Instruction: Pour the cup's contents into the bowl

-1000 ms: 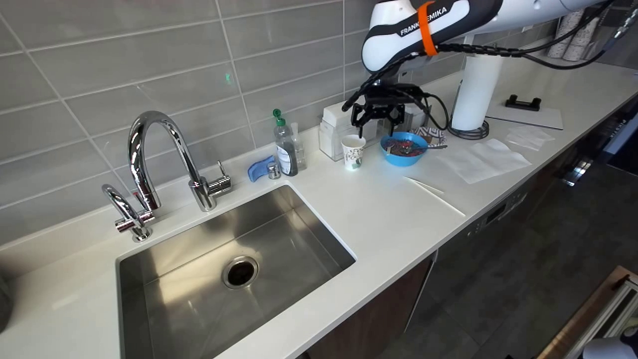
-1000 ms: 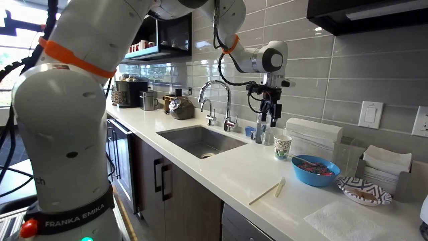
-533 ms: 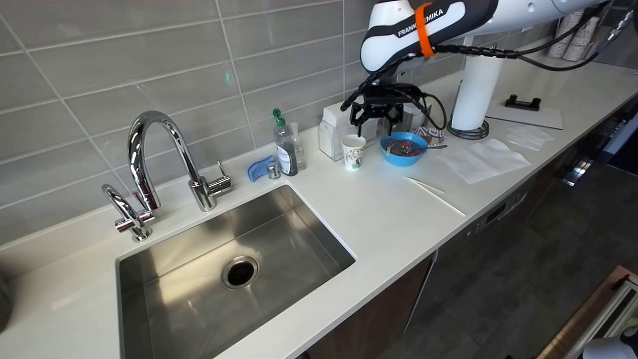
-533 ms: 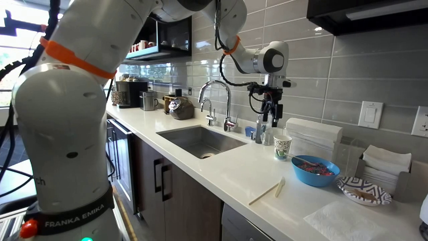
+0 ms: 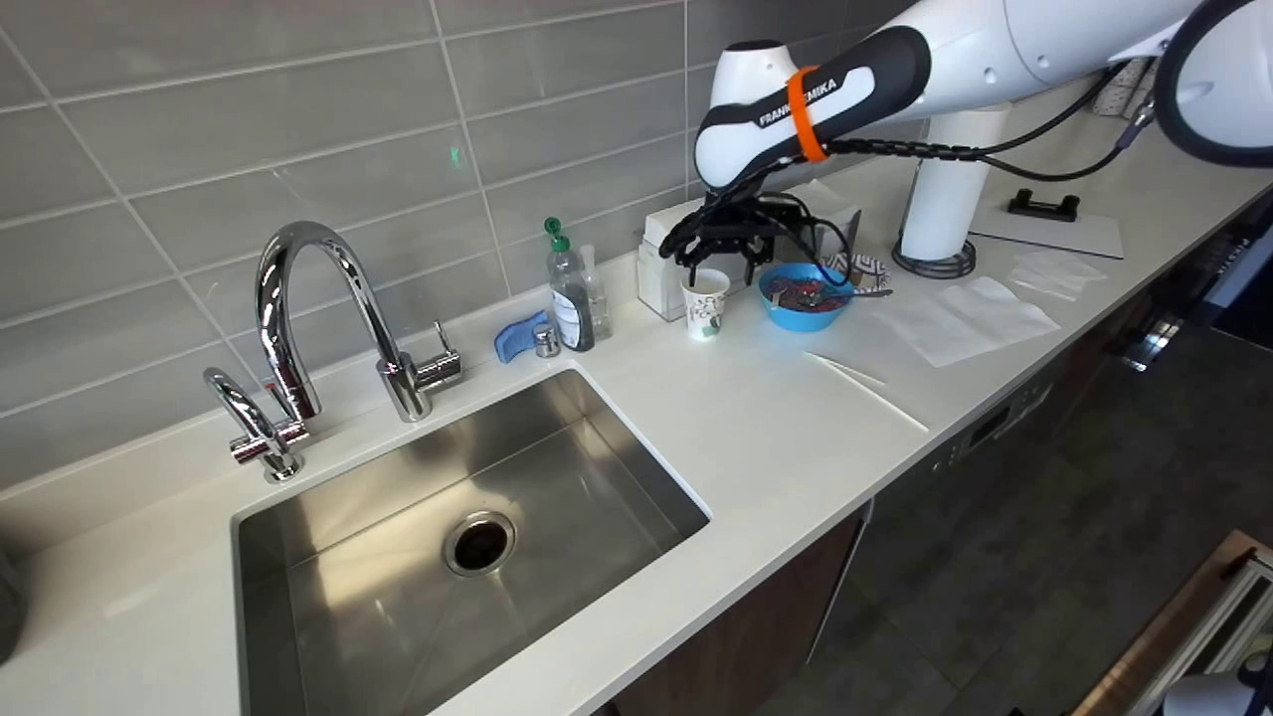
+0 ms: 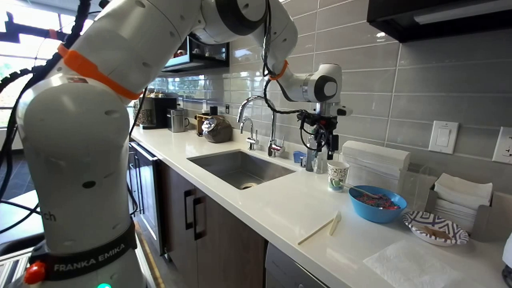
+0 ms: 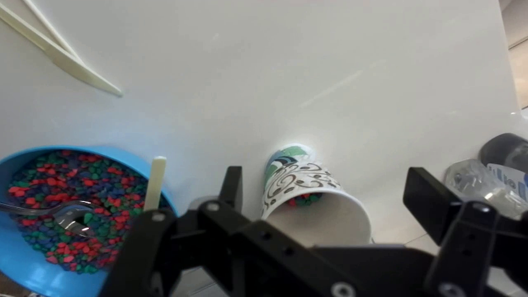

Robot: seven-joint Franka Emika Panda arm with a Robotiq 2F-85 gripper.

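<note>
The gripper point(image 7: 324, 185) has its two fingers point(image 7: 233, 185) spread wide, and in the wrist view the cup point(image 7: 307, 185) shows between them, upright, with counter point(image 7: 231, 103) on either side of it (whether the tips sit above its rim or just beside it, I cannot tell). Brown scrollwork and a green-and-blue print decorate the cup, and red and green bits point(image 7: 305, 199) lie inside it. Near it stands the blue bowl point(image 7: 24, 264), loaded with red, green and dark blue pieces point(image 7: 53, 181); a metal utensil point(image 7: 74, 212) and a pale handle point(image 7: 155, 181) stick out over its rim. On the cup's other side, nearer the sink point(image 5: 368, 597), is a dark bottle point(image 5: 567, 275) with a green cap point(image 5: 556, 235), its label point(image 5: 570, 323) printed too small to read. Farther out, lettering on the arm point(image 5: 955, 55) is partly covered by an orange strap point(image 5: 804, 117), leaving "FRANK" legible; the base band point(image 6: 90, 260), in an exterior view, reads "FRANKA EMIKA" in full, with the letters "ch" higher on the white column point(image 6: 80, 160).
</note>
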